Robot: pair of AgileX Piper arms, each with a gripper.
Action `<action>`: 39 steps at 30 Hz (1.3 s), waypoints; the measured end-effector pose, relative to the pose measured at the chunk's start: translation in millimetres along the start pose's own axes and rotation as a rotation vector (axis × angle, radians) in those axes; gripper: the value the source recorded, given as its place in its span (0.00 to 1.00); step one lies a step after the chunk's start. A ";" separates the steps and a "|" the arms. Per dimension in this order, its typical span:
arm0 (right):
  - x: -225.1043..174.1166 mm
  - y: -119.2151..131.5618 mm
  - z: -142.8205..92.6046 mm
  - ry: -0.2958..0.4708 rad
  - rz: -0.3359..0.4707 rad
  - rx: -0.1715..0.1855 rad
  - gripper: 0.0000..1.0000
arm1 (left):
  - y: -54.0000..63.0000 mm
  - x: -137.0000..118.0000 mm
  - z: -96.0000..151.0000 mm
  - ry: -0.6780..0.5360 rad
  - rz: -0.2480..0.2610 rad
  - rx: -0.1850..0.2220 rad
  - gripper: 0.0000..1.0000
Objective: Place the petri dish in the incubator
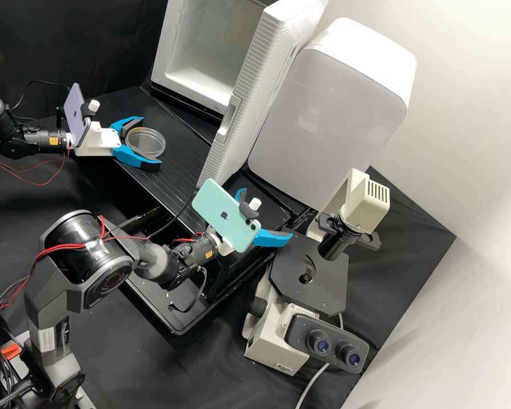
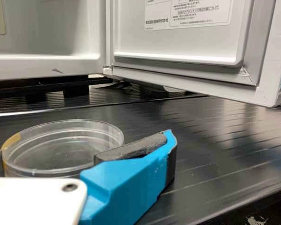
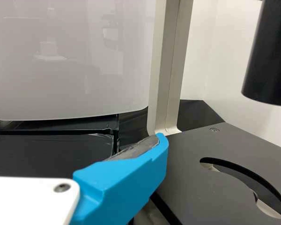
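A clear, empty petri dish [image 1: 146,141] [image 2: 61,147] rests on the black ribbed platform [image 1: 176,170]. My left gripper [image 1: 147,143] [image 2: 79,140] is open, one blue finger on each side of the dish, touching its rim. Behind it stands the white incubator [image 1: 201,51] with its ribbed door [image 1: 255,85] [image 2: 187,42] swung open and its chamber bare. My right gripper [image 1: 267,216] is open and holds nothing. It hovers at the edge of the microscope stage [image 3: 234,159]; one blue finger [image 3: 126,180] shows in the right wrist view.
A large white housing [image 1: 335,102] stands right of the incubator door. The microscope [image 1: 306,318] sits at the front right, its black condenser [image 3: 271,51] above the stage. Red cables [image 1: 28,167] trail off the left arm. Phones are clamped on both wrists.
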 end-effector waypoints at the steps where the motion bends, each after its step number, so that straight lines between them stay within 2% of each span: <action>1: 0.0 0.0 0.0 0.000 0.000 0.000 1.00 | 0.0 0.0 -0.2 0.002 0.001 -0.001 0.00; 17: 0.0 0.0 0.0 0.000 0.000 0.000 1.00 | 0.8 -2.1 -5.0 0.070 0.042 0.040 0.00; 31: 0.0 0.0 0.0 0.000 0.000 0.000 1.00 | -0.8 -1.6 -5.5 0.071 0.040 0.042 0.00; 39: 0.0 0.0 0.0 0.000 0.000 0.000 1.00 | -1.7 -1.3 -5.2 0.064 0.040 -0.005 0.00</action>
